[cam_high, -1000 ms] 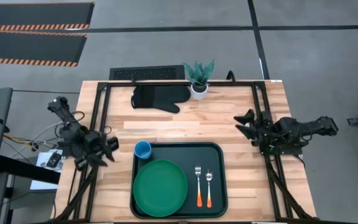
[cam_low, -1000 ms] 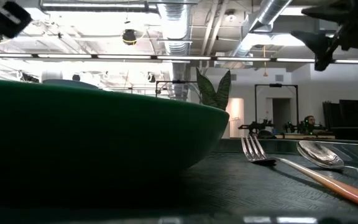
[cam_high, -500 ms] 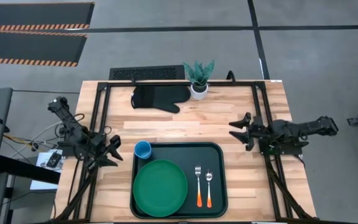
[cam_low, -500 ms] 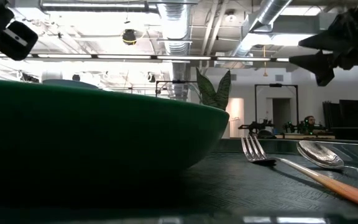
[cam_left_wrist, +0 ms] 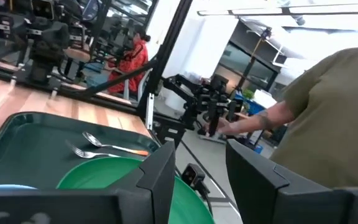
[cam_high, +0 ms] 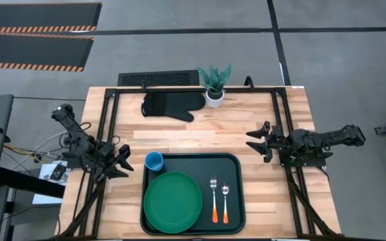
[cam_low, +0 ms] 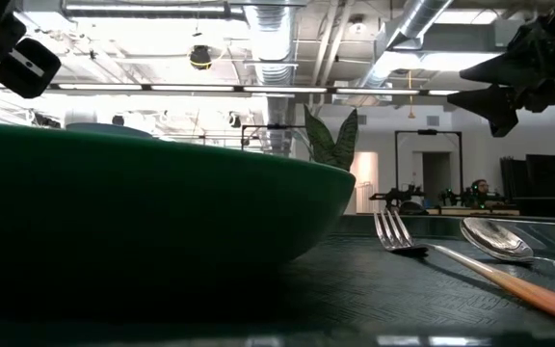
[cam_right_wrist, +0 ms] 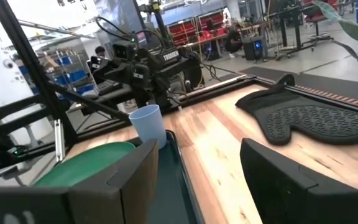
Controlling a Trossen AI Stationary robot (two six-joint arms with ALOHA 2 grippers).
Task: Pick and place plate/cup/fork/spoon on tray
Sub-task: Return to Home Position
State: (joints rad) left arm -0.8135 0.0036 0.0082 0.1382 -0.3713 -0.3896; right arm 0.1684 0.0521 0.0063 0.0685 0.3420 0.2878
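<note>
The dark green tray (cam_high: 233, 161) lies at the table's near middle. On it sit the round green plate (cam_high: 173, 201), the blue cup (cam_high: 154, 161) at its far left corner, the fork (cam_high: 214, 198) and the spoon (cam_high: 225, 201), side by side with orange handles toward the near edge. My left gripper (cam_high: 122, 161) is open and empty, left of the tray by the cup. My right gripper (cam_high: 256, 141) is open and empty, above the table just beyond the tray's far right corner.
A black oven mitt (cam_high: 169, 106) and a white pot with a green plant (cam_high: 214, 86) sit at the table's far side. Black frame rails (cam_high: 277, 120) run along both sides. A person's arm shows beyond the table in the left wrist view (cam_left_wrist: 272, 118).
My right gripper has moved down, out over the wood beyond the tray's far right corner. My left gripper has shifted a little toward the tray and the cup. The dishes and cutlery have stayed still.
</note>
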